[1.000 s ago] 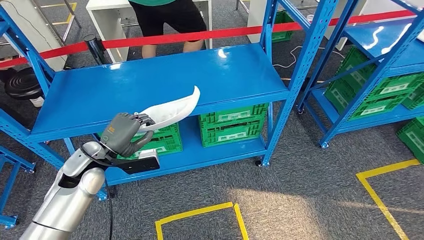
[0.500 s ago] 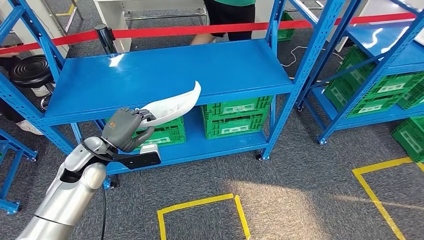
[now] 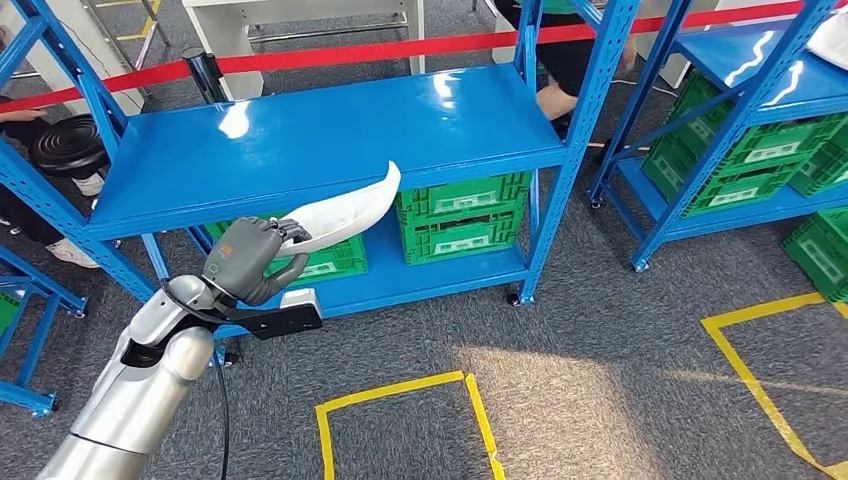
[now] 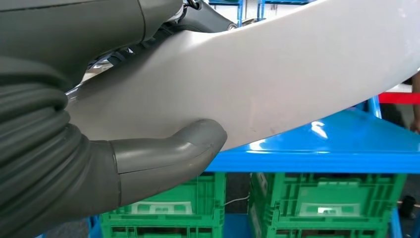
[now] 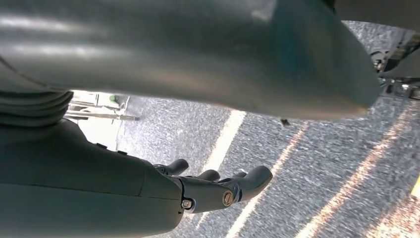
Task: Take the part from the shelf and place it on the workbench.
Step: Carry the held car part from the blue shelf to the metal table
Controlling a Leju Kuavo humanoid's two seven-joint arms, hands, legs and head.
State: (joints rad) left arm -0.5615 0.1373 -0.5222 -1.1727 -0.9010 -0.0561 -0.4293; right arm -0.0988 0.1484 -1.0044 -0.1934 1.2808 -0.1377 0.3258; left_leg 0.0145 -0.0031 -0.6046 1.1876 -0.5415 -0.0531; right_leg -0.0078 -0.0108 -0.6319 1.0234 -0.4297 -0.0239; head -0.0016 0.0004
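Observation:
My left hand [image 3: 245, 262] grips a long, curved white part [image 3: 345, 213] by its near end. The part points up and to the right, in the air in front of the blue shelf's [image 3: 300, 150] front edge. The left wrist view shows the white part [image 4: 277, 84] close up, with the grey thumb [image 4: 168, 153] pressed under it and dark fingers over its upper edge. My right hand [image 5: 218, 191] hangs over grey carpet with its fingers apart and nothing in it.
Green crates [image 3: 462, 220] stand on the shelf's lower level. A second blue shelf [image 3: 760, 90] with green crates is at the right. A red barrier tape [image 3: 350, 52] runs behind, with a person's legs [image 3: 560, 70] beyond it. Yellow tape [image 3: 400, 400] marks the carpet.
The camera has shifted, so the shelf sits a little differently in the picture. The left hand keeps its hold on the part. The person behind the tape has walked to the right.

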